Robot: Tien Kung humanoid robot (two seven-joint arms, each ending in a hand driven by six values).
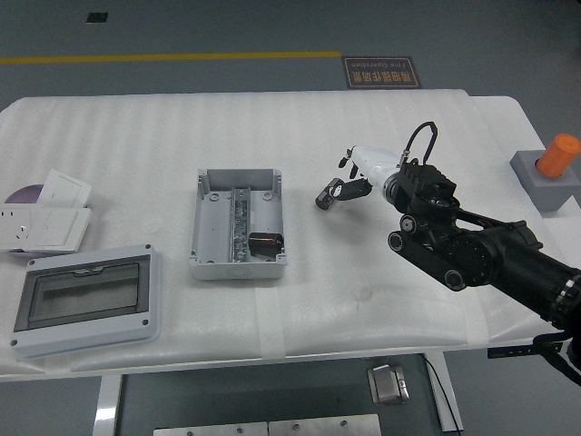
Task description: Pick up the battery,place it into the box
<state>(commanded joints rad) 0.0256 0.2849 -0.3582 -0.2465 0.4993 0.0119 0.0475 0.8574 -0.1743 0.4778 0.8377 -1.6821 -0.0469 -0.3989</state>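
So the battery (264, 243) is sitting right of the open grey box (237, 222), down near the right hand's fingers, dark and partly shadowed so its shape's hard to read. The right hand (349, 182) hovers over the white counter (136, 145), right of the box and apart from it, fingers (329, 194) loosely curled, holding nothing as far as I can see. The right arm gets cut off at the picture's edge. A lidded enclosure (83, 300) sits front left, white socket plates (47, 216) behind it, partly cropped.

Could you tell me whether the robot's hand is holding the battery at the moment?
No, the battery lies outside the open grey box, while the right hand is off to its right, empty.
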